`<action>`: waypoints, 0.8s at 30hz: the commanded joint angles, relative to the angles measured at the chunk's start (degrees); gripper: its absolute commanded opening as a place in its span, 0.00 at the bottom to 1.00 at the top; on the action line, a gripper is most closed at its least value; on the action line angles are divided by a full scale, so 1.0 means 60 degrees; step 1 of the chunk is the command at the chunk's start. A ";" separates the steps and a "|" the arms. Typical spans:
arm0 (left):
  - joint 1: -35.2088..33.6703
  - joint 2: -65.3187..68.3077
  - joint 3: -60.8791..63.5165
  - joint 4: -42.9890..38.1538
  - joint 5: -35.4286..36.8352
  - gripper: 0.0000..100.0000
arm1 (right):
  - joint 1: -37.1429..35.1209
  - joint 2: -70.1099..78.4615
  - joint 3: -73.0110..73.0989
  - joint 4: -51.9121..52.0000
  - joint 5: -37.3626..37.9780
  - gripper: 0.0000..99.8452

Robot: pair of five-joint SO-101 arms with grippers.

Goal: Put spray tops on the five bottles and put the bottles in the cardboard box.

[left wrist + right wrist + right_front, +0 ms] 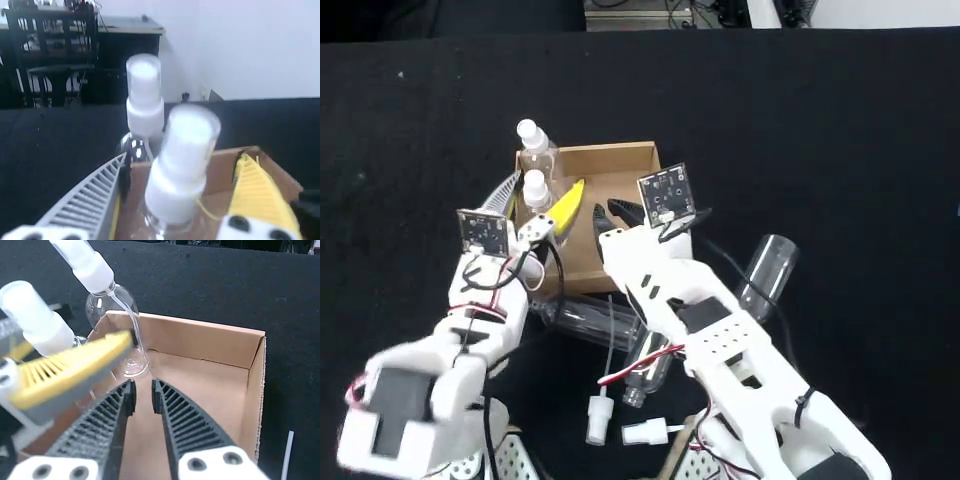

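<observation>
The open cardboard box (pixel 620 152) sits mid-table. A capped bottle (pixel 531 140) stands in its far left corner. A second capped bottle (pixel 535 187) is just in front of it, by the left wall. My left gripper (pixel 545 183) straddles that bottle, grey and yellow fingers open on either side of it; in the left wrist view its white spray top (pixel 182 150) rises between them. My right gripper (pixel 143 385) hovers over the box floor (pixel 200 385), its black fingers a narrow gap apart with nothing between.
Three clear uncapped bottles lie outside the box: one to the right (pixel 767 268), one in front (pixel 585 320), one nearer the arms (pixel 645 372). Two loose white spray tops (pixel 599 412) (pixel 645 433) lie by the arm bases. Black cloth covers the table.
</observation>
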 commanded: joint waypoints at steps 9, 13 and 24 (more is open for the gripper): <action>-0.0418 -0.6183 -0.1722 0.6330 -0.0015 0.30 | 0.0190 0.0007 -0.0418 -0.0264 -0.0015 0.05; -0.0462 -0.6799 -0.3187 0.8469 -0.0015 0.30 | 0.0190 0.0007 -0.0403 -0.0249 -0.0015 0.05; -0.4300 -0.6813 -0.5751 1.1736 -0.0015 0.03 | 0.0205 0.0007 -0.0154 -0.0278 -0.0015 0.05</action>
